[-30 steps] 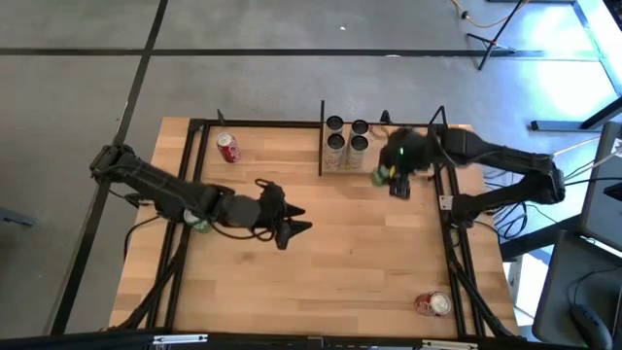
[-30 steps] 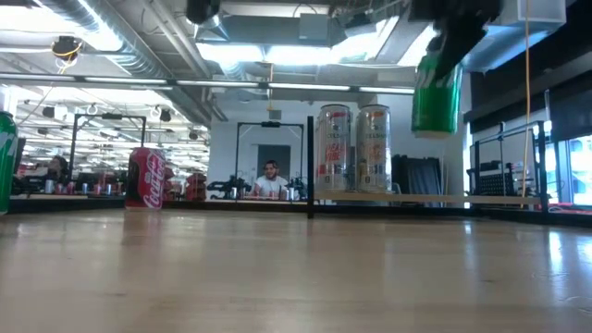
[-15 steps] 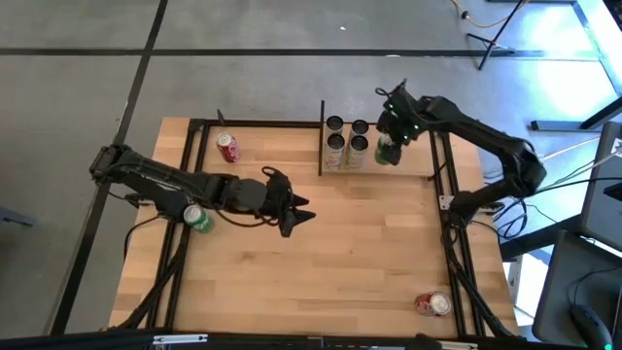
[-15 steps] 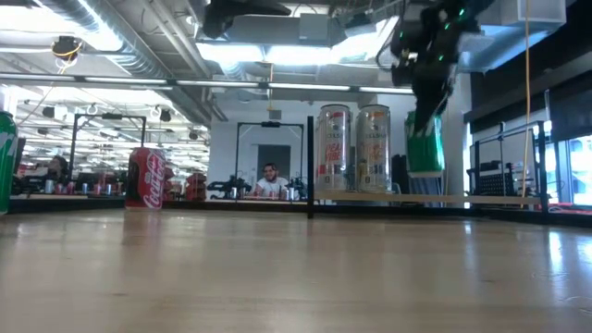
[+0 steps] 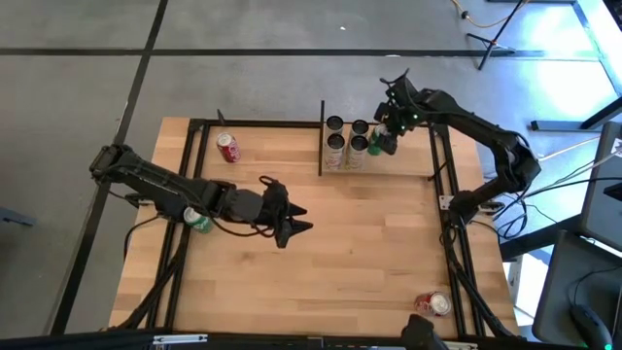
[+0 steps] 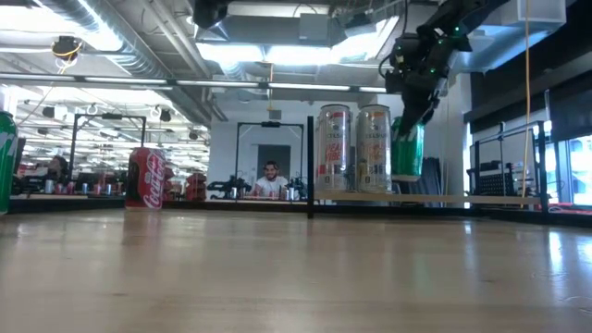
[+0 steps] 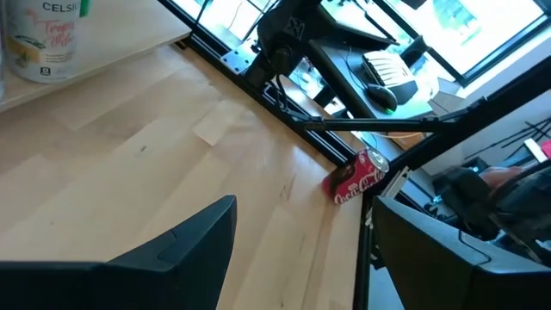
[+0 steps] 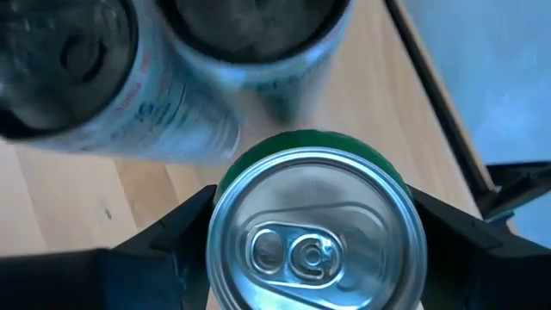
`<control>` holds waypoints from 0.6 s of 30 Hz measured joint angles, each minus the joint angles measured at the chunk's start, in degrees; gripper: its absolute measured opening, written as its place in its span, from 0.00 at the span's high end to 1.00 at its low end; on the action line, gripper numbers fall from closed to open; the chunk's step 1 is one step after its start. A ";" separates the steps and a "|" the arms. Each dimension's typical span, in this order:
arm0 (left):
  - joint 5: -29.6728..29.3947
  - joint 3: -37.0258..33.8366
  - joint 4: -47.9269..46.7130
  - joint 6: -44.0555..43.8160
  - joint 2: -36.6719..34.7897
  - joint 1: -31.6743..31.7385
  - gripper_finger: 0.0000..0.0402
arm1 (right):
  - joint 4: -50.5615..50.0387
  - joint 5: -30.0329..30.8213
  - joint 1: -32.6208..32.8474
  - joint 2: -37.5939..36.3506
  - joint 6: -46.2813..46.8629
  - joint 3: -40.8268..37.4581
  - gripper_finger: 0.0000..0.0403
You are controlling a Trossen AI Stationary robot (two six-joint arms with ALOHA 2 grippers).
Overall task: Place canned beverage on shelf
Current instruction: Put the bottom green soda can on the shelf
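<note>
My right gripper (image 5: 387, 131) is shut on a green can (image 5: 377, 145) over the shelf (image 5: 413, 163), a light board framed by black rods at the table's far right. Several silver cans (image 5: 346, 142) stand on the board just left of the green can. In the low view the green can (image 6: 407, 150) hangs beside the silver cans (image 6: 354, 148). My left gripper (image 5: 297, 223) is open and empty above the middle of the table. My right gripper pinches the green can's side wall just below its top rim (image 8: 225, 226) between its two fingers (image 8: 168, 251), one on each side. The fingers come from above, pointing down. The can is upright, its base (image 6: 405, 176) a little above the shelf board.
A red can (image 5: 227, 148) stands at the table's far left. A green can (image 5: 199, 220) stands by my left arm. A red can (image 5: 433, 303) stands near the front right corner. A person (image 6: 269, 180) sits in the room behind.
My right gripper has carried the green can toward the table's far edge and then a little left toward the silver cans, and down. The can hung tilted and high over the table; it is now upright, low over the shelf board.
</note>
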 joint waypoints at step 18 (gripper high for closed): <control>-0.09 0.00 0.00 -0.20 0.00 0.02 0.34 | -0.02 -0.47 -0.92 4.91 -0.64 0.01 0.32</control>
